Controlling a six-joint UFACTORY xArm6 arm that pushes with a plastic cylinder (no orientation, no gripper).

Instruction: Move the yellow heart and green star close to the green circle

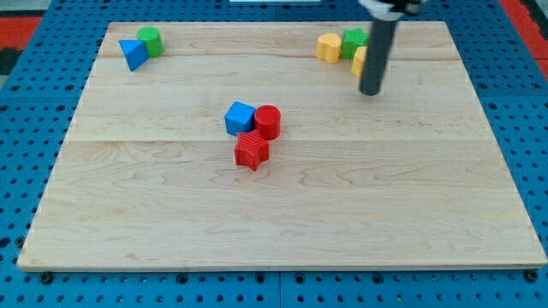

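No pincer, just a rod holding nothing: my tip (371,91) sits just below the yellow block (360,62), green star (354,41) and yellow heart (328,47) beside it, green circle (151,40) far left.

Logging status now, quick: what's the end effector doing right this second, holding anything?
My tip: a bare rod, nothing to open or close, holding nothing; it sits just below the yellow block it partly hides, near the green star.

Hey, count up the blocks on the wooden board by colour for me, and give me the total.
Blue: 2, a triangle-like block and a cube
Green: 2, a circle and a star
Yellow: 2, a heart and one partly behind my tip
Red: 2, a cylinder and a star
Total: 8
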